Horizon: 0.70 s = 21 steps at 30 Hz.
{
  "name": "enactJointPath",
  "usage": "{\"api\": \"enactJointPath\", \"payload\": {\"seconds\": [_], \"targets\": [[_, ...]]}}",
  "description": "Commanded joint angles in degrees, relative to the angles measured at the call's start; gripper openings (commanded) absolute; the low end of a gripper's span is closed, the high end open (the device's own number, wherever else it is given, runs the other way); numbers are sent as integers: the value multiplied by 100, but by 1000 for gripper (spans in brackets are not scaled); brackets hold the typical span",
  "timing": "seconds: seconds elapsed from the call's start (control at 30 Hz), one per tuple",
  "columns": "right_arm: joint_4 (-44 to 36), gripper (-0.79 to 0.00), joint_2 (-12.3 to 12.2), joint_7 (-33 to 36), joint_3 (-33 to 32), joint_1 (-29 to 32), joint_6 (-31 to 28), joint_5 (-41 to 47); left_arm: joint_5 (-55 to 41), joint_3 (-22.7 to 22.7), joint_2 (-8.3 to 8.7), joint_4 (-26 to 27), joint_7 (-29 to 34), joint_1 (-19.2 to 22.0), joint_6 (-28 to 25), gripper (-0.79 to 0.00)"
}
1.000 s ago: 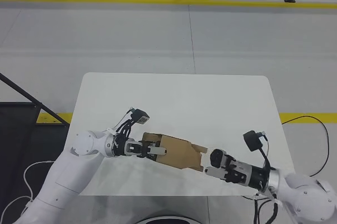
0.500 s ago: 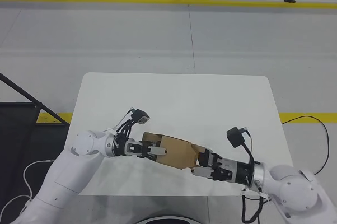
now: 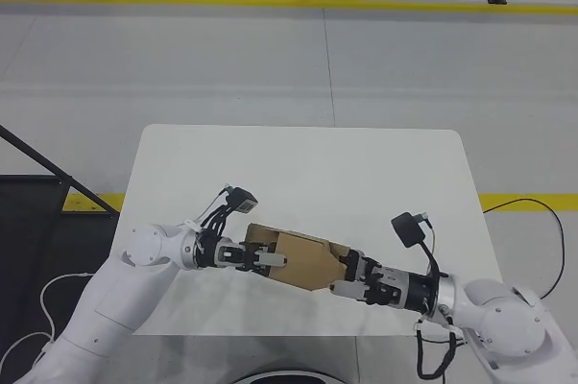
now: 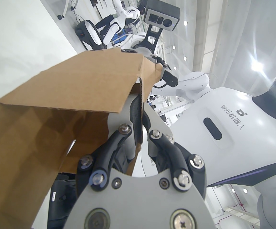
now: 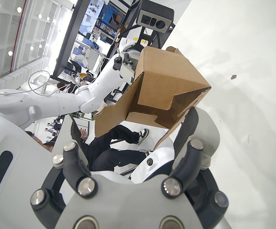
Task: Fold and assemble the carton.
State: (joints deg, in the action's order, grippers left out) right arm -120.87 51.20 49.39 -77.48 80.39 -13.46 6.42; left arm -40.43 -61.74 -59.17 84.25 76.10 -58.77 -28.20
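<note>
Carton [image 3: 306, 259], over worktop [image 3: 366, 173], is pinched at one edge by left end effector [image 3: 273, 257]; right end effector [image 3: 348, 278] is spread wide.

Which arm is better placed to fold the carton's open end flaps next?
Right, likely: the right claw is open at the carton's unfolded flaps; the left claw is shut on the other end, holding it.

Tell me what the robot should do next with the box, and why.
Probably the right gripper, fingers open at the open end of the brown cardboard carton, should nudge the loose flap inward; the left gripper pinches the other end, steadying it.
</note>
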Motion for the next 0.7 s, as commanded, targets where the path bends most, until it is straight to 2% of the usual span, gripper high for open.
{"api": "enactJointPath", "payload": {"seconds": [0.0,0.4,0.43,0.5,0.67], "targets": [[13,0,3,2,8,-15,10,7,-9,11,8,-4,-4,3,-4,-785],[98,0,27,16,79,-87,16,28,-32,94,51,-17,-43,37,-43,-785],[110,-86,29,17,87,-93,16,28,-42,102,54,-14,-44,39,-45,-785],[128,-148,33,23,100,-107,24,32,-48,115,61,-16,-50,44,-50,-785],[117,-163,38,31,98,-111,24,32,-51,139,79,-22,-69,54,-69,-785]]}}
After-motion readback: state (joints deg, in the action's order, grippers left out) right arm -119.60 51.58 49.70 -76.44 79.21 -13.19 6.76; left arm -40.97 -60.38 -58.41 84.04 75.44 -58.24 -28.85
